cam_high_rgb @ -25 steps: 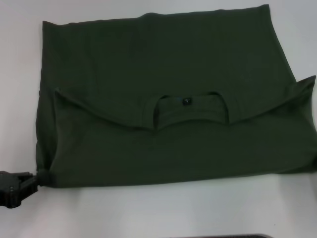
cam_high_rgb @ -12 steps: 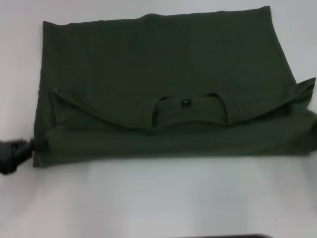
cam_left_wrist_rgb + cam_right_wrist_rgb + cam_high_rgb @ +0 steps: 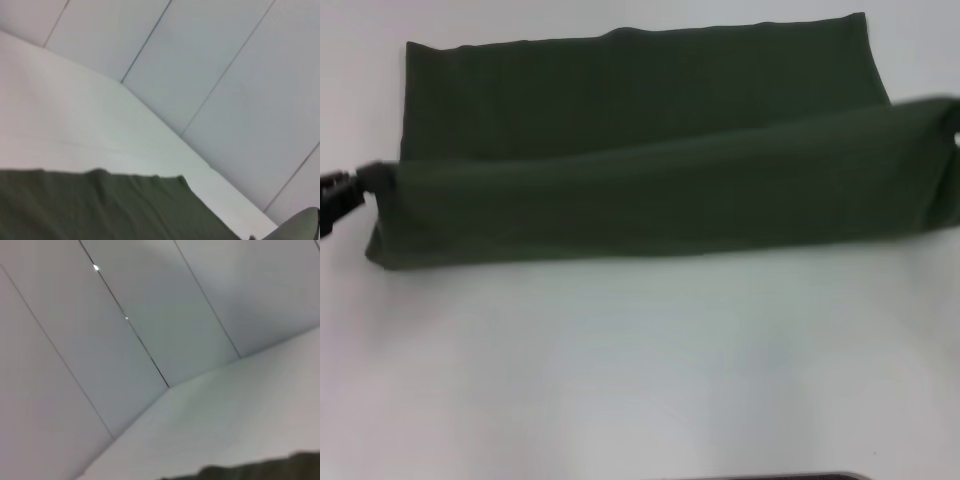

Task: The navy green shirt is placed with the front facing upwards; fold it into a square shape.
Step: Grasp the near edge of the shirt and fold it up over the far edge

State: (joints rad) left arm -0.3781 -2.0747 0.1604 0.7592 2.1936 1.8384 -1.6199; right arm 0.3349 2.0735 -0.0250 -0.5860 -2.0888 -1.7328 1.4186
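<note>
The navy green shirt (image 3: 640,190) lies across the white table (image 3: 620,360), plain green side showing, lettering and neck tag hidden. Its near fold is raised as a long band above the flat far layer (image 3: 620,90). My left gripper (image 3: 358,182) is at the band's left end, shut on the shirt's corner. The band's right end is lifted at the picture's right edge, where my right gripper is out of view. Green cloth also shows in the left wrist view (image 3: 100,210) and along the edge of the right wrist view (image 3: 270,470).
A dark strip (image 3: 770,477) shows at the near edge of the head view. Bare white table lies between it and the shirt. Panelled white walls (image 3: 225,75) stand behind the table.
The shirt's near fold has been lifted and carried away from me over the collar, hiding the neck opening and tag. My left gripper moved up and away with the corner.
</note>
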